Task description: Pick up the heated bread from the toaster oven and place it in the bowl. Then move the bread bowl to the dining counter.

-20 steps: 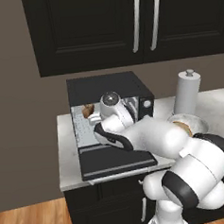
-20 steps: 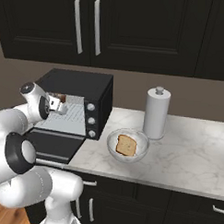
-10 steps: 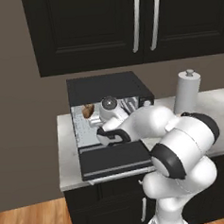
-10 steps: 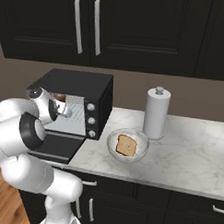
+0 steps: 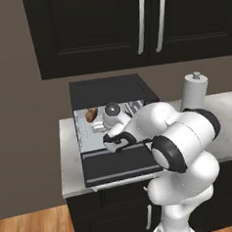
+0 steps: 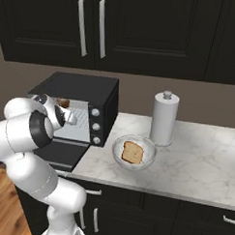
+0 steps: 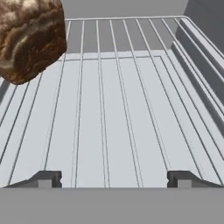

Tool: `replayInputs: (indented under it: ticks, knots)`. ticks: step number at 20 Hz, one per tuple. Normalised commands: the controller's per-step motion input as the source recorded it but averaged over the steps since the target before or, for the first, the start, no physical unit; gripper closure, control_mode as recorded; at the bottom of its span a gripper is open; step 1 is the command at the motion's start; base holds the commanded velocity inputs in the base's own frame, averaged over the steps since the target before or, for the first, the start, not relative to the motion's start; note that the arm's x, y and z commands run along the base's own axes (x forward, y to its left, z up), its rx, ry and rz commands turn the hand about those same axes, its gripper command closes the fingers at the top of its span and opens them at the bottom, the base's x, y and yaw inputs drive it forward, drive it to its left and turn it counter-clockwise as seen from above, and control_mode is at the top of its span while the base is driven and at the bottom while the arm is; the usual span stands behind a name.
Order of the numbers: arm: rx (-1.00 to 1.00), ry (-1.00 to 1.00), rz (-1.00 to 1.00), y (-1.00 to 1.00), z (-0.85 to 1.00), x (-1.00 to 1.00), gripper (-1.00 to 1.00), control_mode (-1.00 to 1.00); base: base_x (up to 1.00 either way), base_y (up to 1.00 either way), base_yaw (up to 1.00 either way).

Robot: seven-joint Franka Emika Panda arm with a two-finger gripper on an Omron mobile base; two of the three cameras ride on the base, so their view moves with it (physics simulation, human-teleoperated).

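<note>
1. I saw the white arm's jaws (image 7: pixel 112 178) reaching into the black boxy toaster oven (image 5: pixel 111 91) over its dropped door; the two dark fingertips (image 7: pixel 43 178) stood wide apart with nothing between them.
2. The small chunky golden-brown bread piece (image 7: pixel 30 37) lay on the silver wire rack (image 7: pixel 127 109), ahead and to one side of the jaws, not touched by them.
3. The round white-grey speckled bowl (image 6: pixel 118 158) sat on the marbled stone desk (image 6: pixel 195 156) beside the oven, holding a flat tan slice (image 6: pixel 133 152); a white paper towel roll (image 6: pixel 164 119) stood just behind it.
</note>
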Motion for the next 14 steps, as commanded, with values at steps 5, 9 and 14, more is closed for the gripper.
replayInputs:
  ticks: [5, 9, 14]
  knots:
    - [0.0, 0.12, -0.05, -0.15, -0.19, 0.0, -1.0, -1.0, 0.0, 0.0, 0.0]
    - [0.0, 0.29, -0.06, -0.17, -0.14, -0.14, -1.0, -1.0, 0.0, 0.0, 0.0]
    - [0.0, 0.33, -0.05, -0.23, -0.18, -0.43, -1.0, -1.0, 0.0, 0.0, 0.0]
